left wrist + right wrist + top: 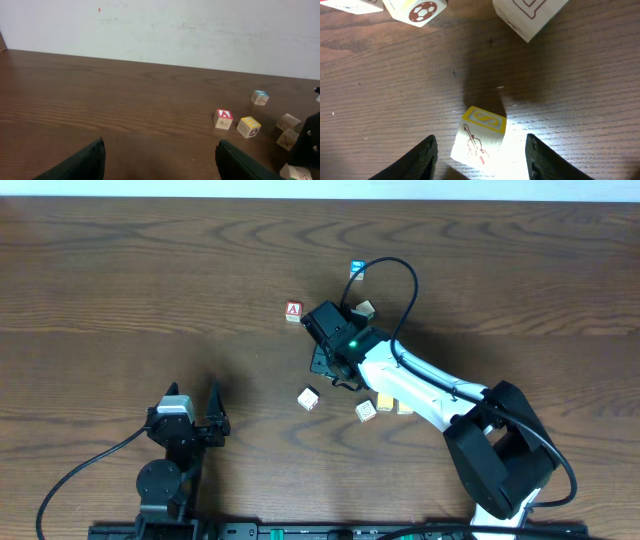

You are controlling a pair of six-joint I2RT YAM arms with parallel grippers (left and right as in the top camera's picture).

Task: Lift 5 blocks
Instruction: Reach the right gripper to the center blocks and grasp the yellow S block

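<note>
I have the right gripper (481, 148) with fingers apart, straddling one yellow-topped block (480, 136) mid-table without touching it. Three pale blocks (417, 10) (530, 15) (350, 4) lie close by. One red cube (293, 310) and one blue cube (356, 268) sit farther back. My left gripper (160, 155) gapes wide.

I see my left gripper (193, 393) parked at the near left, fingers (82, 165) spread wide and pointing far, while my right arm (420, 385) stretches from the near right toward centre, right gripper (335, 370) aimed down, fingers partly apart.
</note>
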